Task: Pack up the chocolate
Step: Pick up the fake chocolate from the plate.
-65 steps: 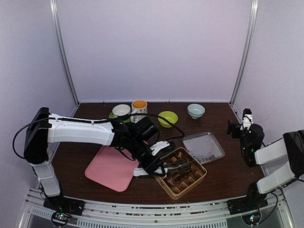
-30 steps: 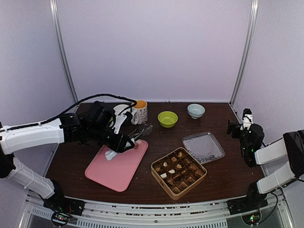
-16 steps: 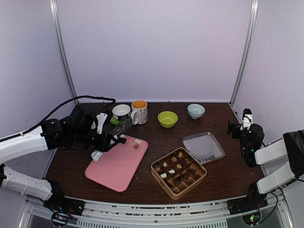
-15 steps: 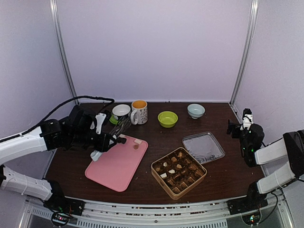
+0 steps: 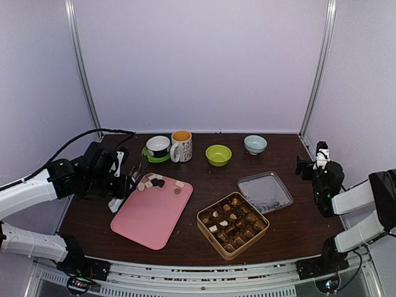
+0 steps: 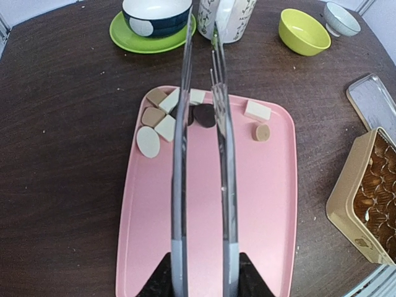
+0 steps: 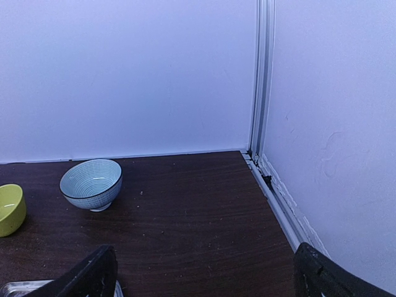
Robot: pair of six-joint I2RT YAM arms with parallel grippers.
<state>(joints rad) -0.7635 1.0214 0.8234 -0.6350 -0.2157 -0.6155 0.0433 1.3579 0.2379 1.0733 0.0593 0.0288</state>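
Several chocolate pieces (image 6: 166,115), tan, cream and dark, lie at the far end of the pink tray (image 6: 260,204), with two more, a cream block (image 6: 257,110) and a tan round (image 6: 263,132), to the right. In the top view the chocolate (image 5: 152,180) sits at the tray's (image 5: 148,216) far left corner. My left gripper (image 6: 202,275) is shut on metal tongs (image 6: 179,173), whose tips hang high beyond the tray's far edge with nothing between them. More chocolate fills the open gold tin (image 5: 233,224). My right gripper (image 7: 204,272) is open and empty at the far right (image 5: 311,159).
The tin's lid (image 5: 265,192) lies right of the tin. Along the back stand a cup on a green saucer (image 5: 158,146), an orange-filled mug (image 5: 181,144), a green bowl (image 5: 218,154) and a blue bowl (image 5: 255,143). A metal frame rail (image 7: 278,198) runs beside the right gripper.
My left arm has drawn back left from the tin to the tray's far end with the tongs, uncovering the chocolate there. The tong arms have closed slightly. The right arm has not moved.
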